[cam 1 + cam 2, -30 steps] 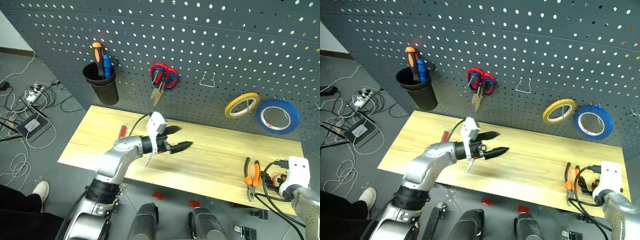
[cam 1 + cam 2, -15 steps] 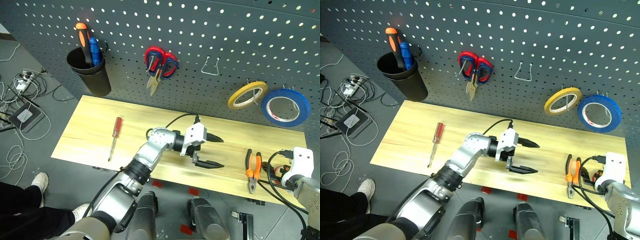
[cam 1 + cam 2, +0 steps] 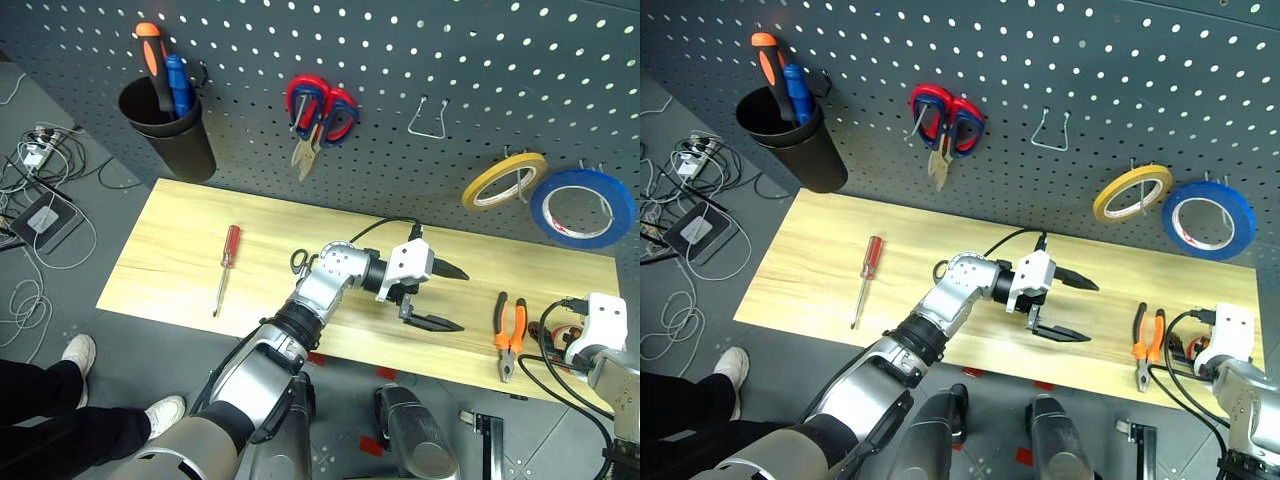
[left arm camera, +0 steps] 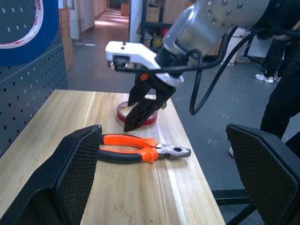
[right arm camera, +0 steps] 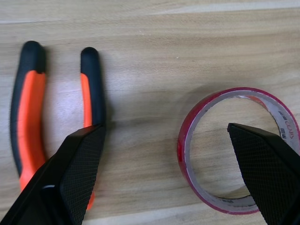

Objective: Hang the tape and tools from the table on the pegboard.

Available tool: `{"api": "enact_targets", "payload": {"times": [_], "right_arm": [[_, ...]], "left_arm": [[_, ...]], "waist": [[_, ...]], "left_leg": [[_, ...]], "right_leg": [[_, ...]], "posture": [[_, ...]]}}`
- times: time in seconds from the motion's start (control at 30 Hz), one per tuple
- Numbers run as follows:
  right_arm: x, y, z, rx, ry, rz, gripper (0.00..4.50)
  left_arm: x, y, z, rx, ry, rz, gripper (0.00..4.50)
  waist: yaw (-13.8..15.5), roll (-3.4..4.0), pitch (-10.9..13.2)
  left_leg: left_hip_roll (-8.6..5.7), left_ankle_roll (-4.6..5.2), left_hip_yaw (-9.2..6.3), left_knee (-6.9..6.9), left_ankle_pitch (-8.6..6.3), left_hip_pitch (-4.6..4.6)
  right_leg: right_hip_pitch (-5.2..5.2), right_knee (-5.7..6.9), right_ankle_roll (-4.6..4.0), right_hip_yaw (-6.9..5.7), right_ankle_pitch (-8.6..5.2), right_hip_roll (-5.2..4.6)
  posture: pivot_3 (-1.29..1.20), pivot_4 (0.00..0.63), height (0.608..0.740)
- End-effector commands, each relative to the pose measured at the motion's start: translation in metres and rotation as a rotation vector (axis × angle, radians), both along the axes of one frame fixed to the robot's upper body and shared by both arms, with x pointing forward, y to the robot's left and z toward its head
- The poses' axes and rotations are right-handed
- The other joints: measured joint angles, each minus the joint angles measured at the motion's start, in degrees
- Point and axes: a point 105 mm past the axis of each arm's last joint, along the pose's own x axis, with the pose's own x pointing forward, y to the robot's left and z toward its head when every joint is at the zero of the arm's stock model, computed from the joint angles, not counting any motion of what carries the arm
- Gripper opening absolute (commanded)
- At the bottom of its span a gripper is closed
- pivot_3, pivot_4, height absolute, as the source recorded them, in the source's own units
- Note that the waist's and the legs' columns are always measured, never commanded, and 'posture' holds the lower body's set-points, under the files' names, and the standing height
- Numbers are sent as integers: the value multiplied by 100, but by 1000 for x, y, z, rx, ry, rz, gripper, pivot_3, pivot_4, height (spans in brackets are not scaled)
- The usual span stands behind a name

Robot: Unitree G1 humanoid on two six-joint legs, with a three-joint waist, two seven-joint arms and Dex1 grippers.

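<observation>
Pale wood planks make up the counter (image 3: 180, 250), which stands against the grey pegboard (image 3: 400, 50). On it, toward the left, lies the screwdriver (image 3: 225, 268) with its red handle nearer the board. The black loops of the small scissors (image 3: 300, 262) peek out from behind the left arm, just beside its forearm; the blades are hidden. The left gripper (image 3: 448, 298) reaches across the middle of the counter, pointing right, its fingers (image 4: 77, 164) spread wide and empty. The pliers (image 3: 507, 335) lie flat near the right end, handles toward the board, apart from the left gripper. The red tape (image 5: 236, 150) lies flat just beyond the pliers at the right end. The right gripper (image 4: 140, 112) hangs over the ring with its tips low to it, perhaps touching, though the angle leaves that unsure; in the right wrist view its fingers (image 5: 77, 173) stand open, one over the pliers' handle and one over the ring.

On the board hang red-looped scissors (image 3: 318, 112), a wire hook (image 3: 427, 118), a yellow roll (image 3: 503, 181) and a blue roll (image 3: 583, 207). A black cup (image 3: 165, 125) at the left holds two screwdrivers.
</observation>
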Motion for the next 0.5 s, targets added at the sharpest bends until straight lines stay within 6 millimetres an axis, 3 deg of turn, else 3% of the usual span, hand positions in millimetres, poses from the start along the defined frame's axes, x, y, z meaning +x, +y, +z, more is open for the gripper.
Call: {"api": "enact_targets", "payload": {"times": [0.03, 0.27, 0.5], "right_arm": [[-4, -9, 0, -6, -7, -55, 4500], [-5, -15, -9, 22, 5, -109, 4500], [-9, -13, -16, 93, 22, -179, 4500]], "left_arm": [[-7, -5, 5, -27, -31, -34, 4475], [-15, -5, -3, 5, -51, -68, 4475], [-14, -6, 3, 3, -63, -81, 4475]], "waist": [[5, -1, 7], [30, -3, 33], [37, -6, 48]], "left_leg": [[0, 1, 0, 0, 1, 1], [0, 3, 0, 0, 3, -8], [1, 8, 0, 0, 8, -17]], "right_leg": [[-2, 0, 0, 0, 0, 0], [-5, 1, 0, -2, 0, 0], [-13, 1, 0, -4, 0, 0]], "posture": [[-94, 465, 740], [-89, 465, 740], [-89, 464, 740]]}}
